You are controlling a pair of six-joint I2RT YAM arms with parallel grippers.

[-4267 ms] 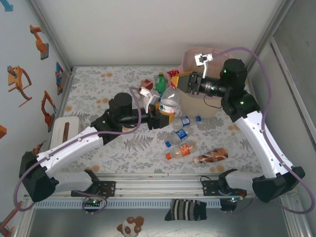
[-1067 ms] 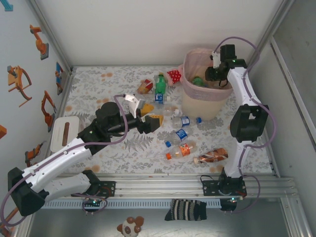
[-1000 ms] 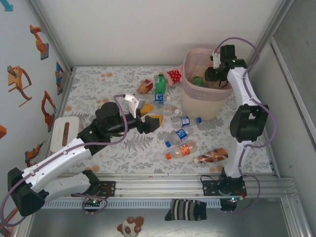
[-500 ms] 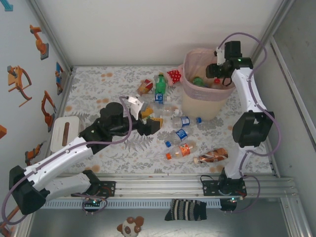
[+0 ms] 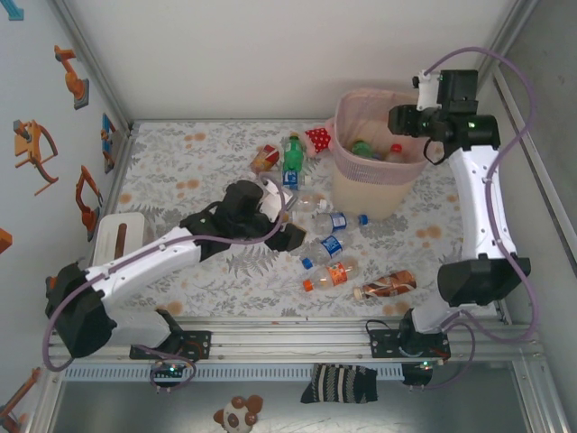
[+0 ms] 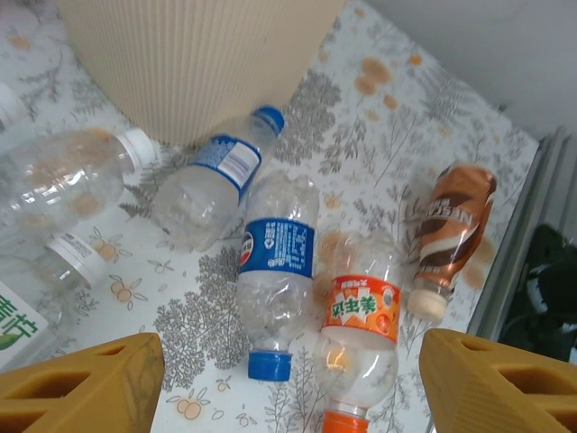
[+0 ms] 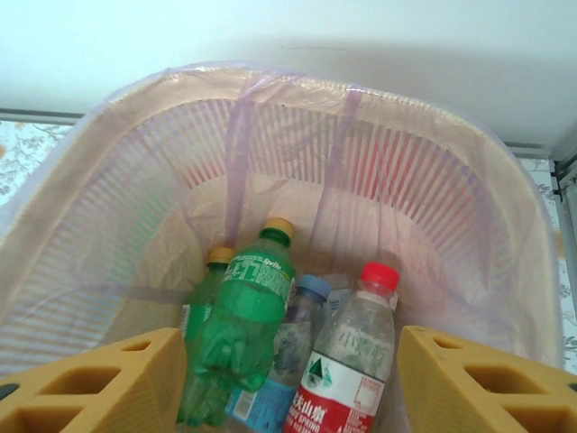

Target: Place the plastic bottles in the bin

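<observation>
Down at the near edge of the desk (image 5: pixel 180 153), where both my arms are bolted on, the closest stuff is a brown bottle (image 5: pixel 386 286) and an orange-labelled bottle (image 5: pixel 329 276), both lying on their sides near each other. Just past them a blue-labelled bottle (image 5: pixel 323 248) lies flat too, and a second blue-labelled bottle (image 5: pixel 341 219) lies near the foot of the bin (image 5: pixel 368 194).

My left arm runs low from the left corner out to the middle of the desk, forearm pretty much level and wrist tipped, so the left tool (image 6: pixel 290 352) looks down on that bunch. Its fingers (image 6: pixel 86 383) are spread wide with nothing between them. It hovers over the blue-labelled and orange-labelled bottles, and as far as I can tell it isn't touching any of them.

Further back a green bottle (image 5: pixel 292 152) looks upright, near a small red dotted thing (image 5: pixel 317 137).

My right arm is really stretched out. It comes up from its base to a joint on the right, then one long link reaches to the far right corner. The wrist is over the bin's rim, and the right tool (image 7: pixel 290 361) points down inside. That one's spread as well, holding nothing. In the bin, at the far right of the desk, I can see a large green bottle (image 7: pixel 239 334), a red-capped bottle (image 7: pixel 347 361) and a blue-capped bottle (image 7: pixel 302 316) between them.
</observation>
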